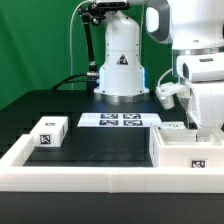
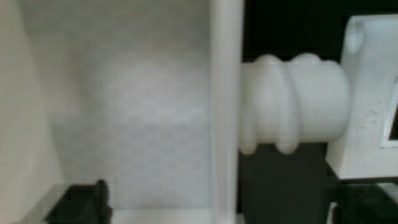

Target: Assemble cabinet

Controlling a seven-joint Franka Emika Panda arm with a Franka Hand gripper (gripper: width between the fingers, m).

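The white cabinet body (image 1: 185,150), an open box with a tag on its front, stands at the exterior view's right by the front rail. My gripper (image 1: 189,122) hangs over its far wall. In the wrist view the gripper (image 2: 222,206) straddles an upright white wall (image 2: 221,90) of the body. The dark fingers (image 2: 80,205) stand apart on either side and do not touch the wall, so it is open. A white ribbed knob-like part (image 2: 294,105) sticks out beside the wall. A smaller white block (image 1: 48,132) with a tag lies at the exterior view's left.
The marker board (image 1: 120,120) lies flat at the back middle, in front of the robot's base (image 1: 120,70). A low white border rail (image 1: 90,180) runs along the front and the left of the black table.
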